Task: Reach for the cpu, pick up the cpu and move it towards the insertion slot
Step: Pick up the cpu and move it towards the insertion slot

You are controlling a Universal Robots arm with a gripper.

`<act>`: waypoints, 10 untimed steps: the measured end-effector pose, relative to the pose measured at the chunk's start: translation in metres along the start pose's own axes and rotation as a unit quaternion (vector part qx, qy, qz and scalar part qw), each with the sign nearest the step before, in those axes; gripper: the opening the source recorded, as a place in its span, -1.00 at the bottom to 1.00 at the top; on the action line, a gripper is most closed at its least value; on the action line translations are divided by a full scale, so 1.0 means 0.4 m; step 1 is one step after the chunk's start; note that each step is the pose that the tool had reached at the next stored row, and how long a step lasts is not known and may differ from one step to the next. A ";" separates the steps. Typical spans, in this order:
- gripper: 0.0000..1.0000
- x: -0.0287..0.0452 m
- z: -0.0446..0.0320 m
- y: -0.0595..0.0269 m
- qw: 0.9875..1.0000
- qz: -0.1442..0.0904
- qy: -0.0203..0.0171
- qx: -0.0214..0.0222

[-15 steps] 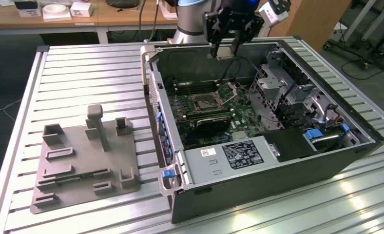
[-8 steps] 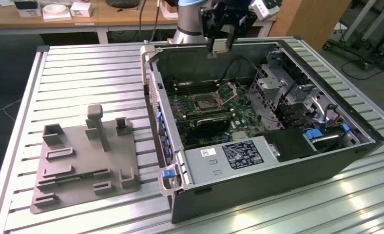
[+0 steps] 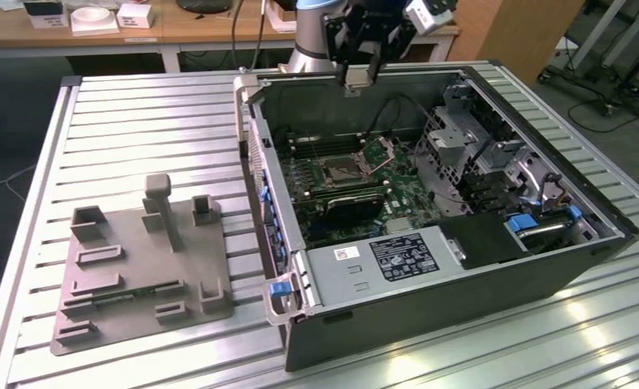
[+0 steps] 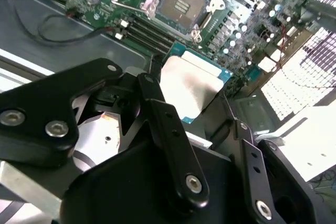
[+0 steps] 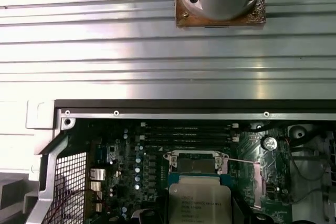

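The cpu (image 4: 191, 85), a flat square chip with a silver top and pale rim, sits between the black fingers (image 4: 157, 108) of my gripper (image 4: 193, 100), which is shut on it. In the exterior view the gripper (image 3: 358, 74) hangs over the far wall of the open computer case with the cpu (image 3: 358, 79) at its tips. The insertion slot (image 3: 339, 168), a square socket with a dark centre and its metal lid plate raised, lies on the green motherboard below, nearer the camera. Both wrist views show the slot (image 4: 181, 4) (image 5: 195, 163) just beyond the held cpu (image 5: 198, 203).
The open computer case (image 3: 449, 267) lies on a slatted metal table (image 3: 135, 121). Long memory slots (image 5: 186, 129), a drive cage (image 3: 465, 138) and cables surround the socket. A grey plastic fixture (image 3: 135, 259) with a thin green strip (image 3: 135, 293) stands at the exterior view's left.
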State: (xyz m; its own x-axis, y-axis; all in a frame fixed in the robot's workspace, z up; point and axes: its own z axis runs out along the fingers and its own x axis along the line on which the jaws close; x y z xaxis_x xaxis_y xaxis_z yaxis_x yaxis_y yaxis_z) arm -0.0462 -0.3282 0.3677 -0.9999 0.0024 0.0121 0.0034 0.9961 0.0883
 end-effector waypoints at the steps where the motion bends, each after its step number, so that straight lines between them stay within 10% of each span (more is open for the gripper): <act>1: 0.09 0.002 0.002 0.005 1.000 0.000 0.000 0.000; 10: 0.09 0.004 0.012 0.026 1.000 0.018 -0.002 0.000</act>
State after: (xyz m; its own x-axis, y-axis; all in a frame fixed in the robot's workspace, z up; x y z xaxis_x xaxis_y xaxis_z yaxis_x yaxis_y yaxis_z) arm -0.0477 -0.3172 0.3640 -0.9992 0.0381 0.0105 0.0388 0.9953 0.0882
